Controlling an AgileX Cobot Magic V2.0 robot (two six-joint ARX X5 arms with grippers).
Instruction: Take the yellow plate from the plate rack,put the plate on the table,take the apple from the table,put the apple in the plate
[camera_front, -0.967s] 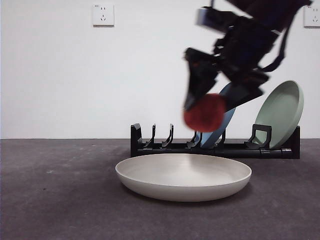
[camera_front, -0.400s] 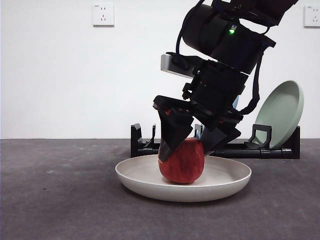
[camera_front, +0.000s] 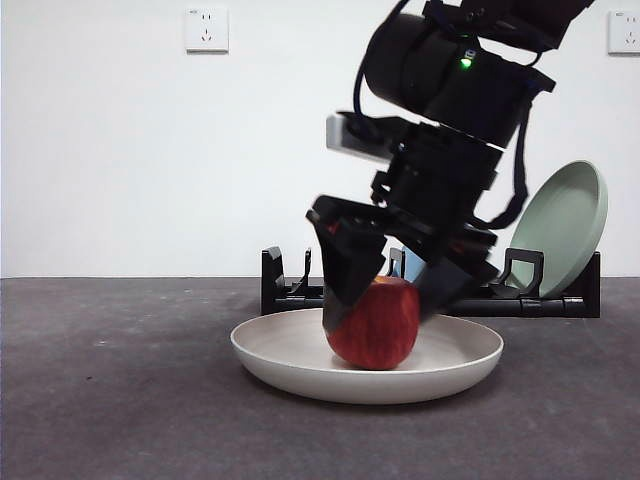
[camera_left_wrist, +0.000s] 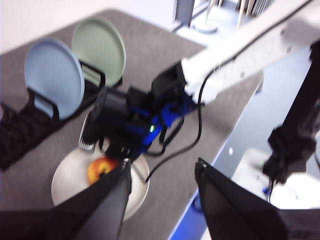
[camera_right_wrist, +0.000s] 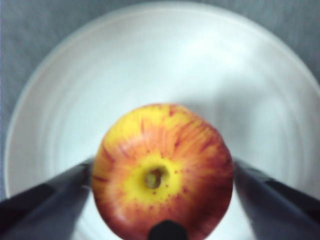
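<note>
The apple (camera_front: 374, 325) is seen resting inside the yellow plate (camera_front: 290, 365), slightly right of the plate's middle in the front view, its base on the plate's floor. The plate itself lies flat on the dark grey bench (camera_front: 120, 400), just in front of the plate rack (camera_front: 285, 290).

The right tool (camera_front: 385, 300) is lowered over the plate from above, and its two black jaws are placed on either side of the apple. In the right wrist view the apple (camera_right_wrist: 162, 197) is framed between the jaws with its stem dimple turned up toward the camera; the jaws are seen at or just beside the apple's flanks, and it cannot be told whether the fruit is gripped or already released. The pale plate (camera_right_wrist: 250, 90) fills the area behind the apple in that view.

The left tool (camera_left_wrist: 162, 182) is held high and well apart from the work, its jaws spread with nothing between them. From there the plate (camera_left_wrist: 65, 180) with the apple (camera_left_wrist: 99, 170) in it is seen below, with the right arm bent over it.

Two further plates are kept upright in the rack: a blue plate (camera_left_wrist: 54, 77) and a pale green plate (camera_front: 565, 225) beside it. A wall socket (camera_front: 206, 30) is seen on the white wall behind.
</note>
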